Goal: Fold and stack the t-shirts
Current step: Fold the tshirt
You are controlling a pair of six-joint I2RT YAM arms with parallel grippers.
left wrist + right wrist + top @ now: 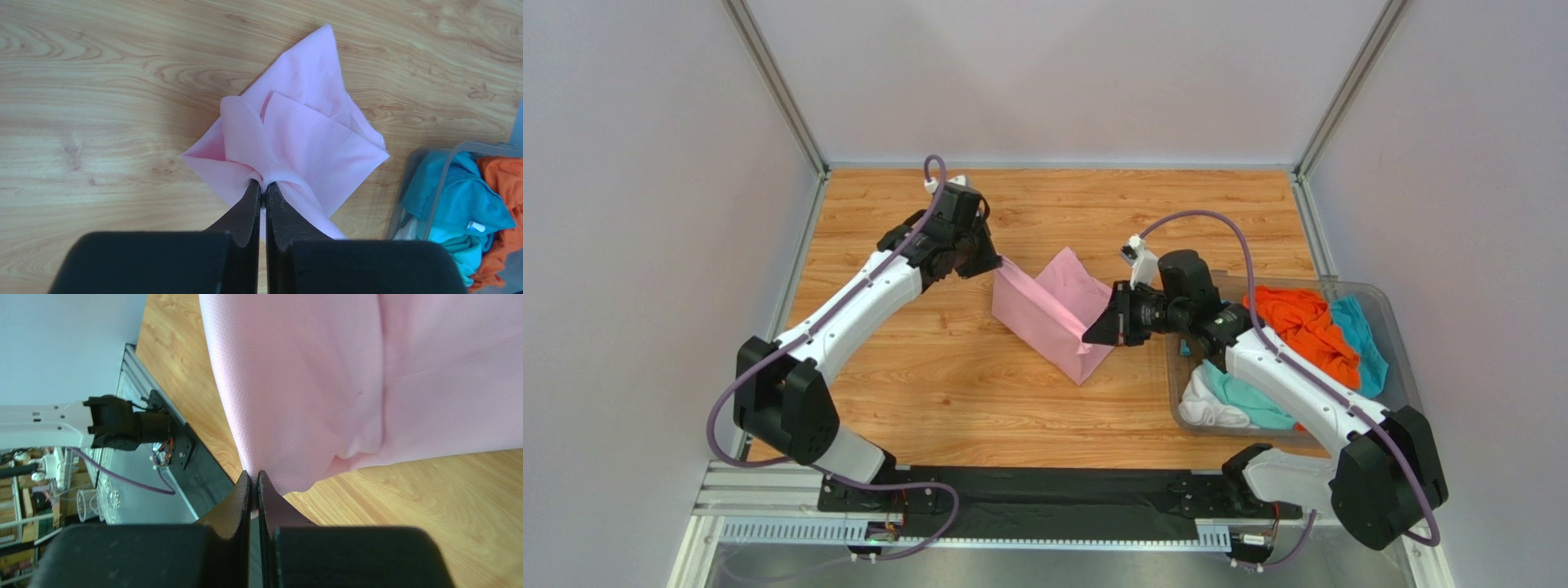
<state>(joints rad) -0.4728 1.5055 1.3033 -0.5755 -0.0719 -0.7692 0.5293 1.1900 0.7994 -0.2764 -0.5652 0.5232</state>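
Note:
The light pink t-shirt [1058, 311] lies partly folded at the middle of the wooden table, one flap raised. My left gripper [994, 265] is shut on its far left corner, the cloth bunched at the fingertips in the left wrist view [264, 184]. My right gripper [1097, 333] is shut on its near right edge, pink cloth pinched between the tips in the right wrist view [254, 475]. The orange t-shirt [1301, 324], teal shirts [1249, 398] and the white t-shirt [1205, 404] lie crumpled in the clear plastic bin [1384, 301].
The clear bin stands at the table's right side, close behind my right arm. Metal frame posts and grey walls enclose the table on three sides. The black base rail [1038, 493] runs along the near edge.

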